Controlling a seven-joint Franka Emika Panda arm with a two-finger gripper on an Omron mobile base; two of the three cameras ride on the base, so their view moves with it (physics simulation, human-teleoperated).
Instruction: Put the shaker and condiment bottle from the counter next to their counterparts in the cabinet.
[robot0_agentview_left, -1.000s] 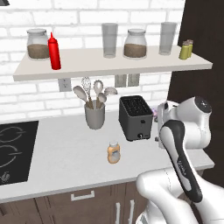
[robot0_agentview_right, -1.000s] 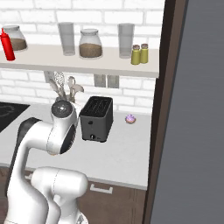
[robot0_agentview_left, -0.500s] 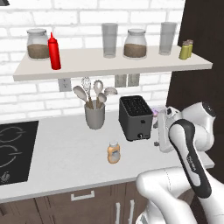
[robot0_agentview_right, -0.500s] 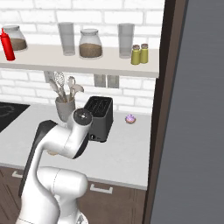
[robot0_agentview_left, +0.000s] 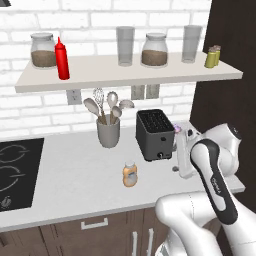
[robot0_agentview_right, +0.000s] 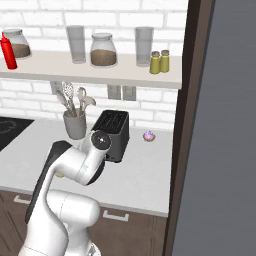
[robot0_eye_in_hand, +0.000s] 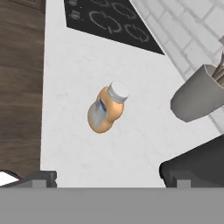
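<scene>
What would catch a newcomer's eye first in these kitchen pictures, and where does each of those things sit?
The white arm bends low over the right end of the counter, by the black toaster. A small orange condiment bottle stands alone near the counter's front edge, and the hand view looks down on it. On the shelf, a red squeeze bottle stands at the left and two olive-yellow shakers at the right.

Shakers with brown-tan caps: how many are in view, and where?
2. Both shakers stand side by side at the right end of the cabinet shelf: one on the left, the other on the right, beside an empty glass. None visible on the counter.
</scene>
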